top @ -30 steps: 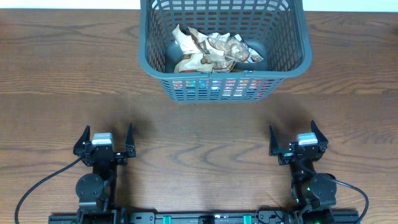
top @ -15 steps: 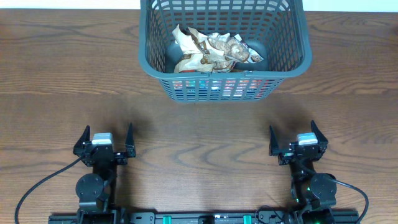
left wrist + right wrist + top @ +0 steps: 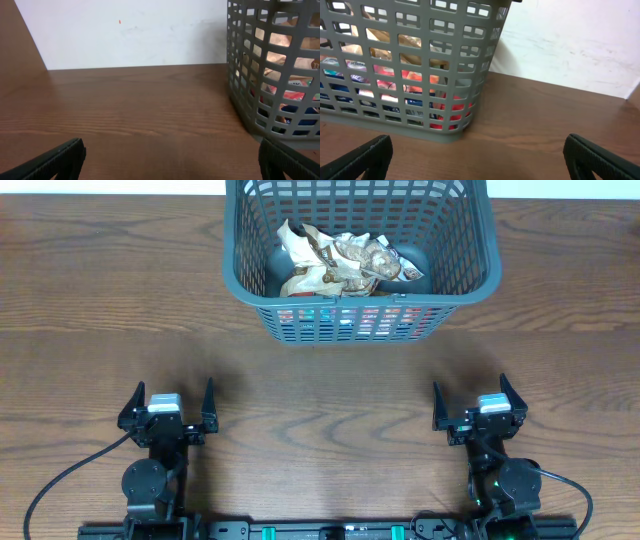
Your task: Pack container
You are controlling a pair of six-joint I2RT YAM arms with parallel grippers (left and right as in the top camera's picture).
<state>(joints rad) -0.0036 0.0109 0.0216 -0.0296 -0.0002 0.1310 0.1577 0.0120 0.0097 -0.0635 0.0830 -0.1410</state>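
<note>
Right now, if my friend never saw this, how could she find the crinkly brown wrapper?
Look at the far edge of the wooden table, where a big grey basket stands. Inside it, on top of the pile, lies the wrapper. It is crumpled tan and white; the packets under it are red and blue.

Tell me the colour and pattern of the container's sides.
Dark grey, a lattice of rectangular slots; the container shows it best in the right wrist view.
</note>
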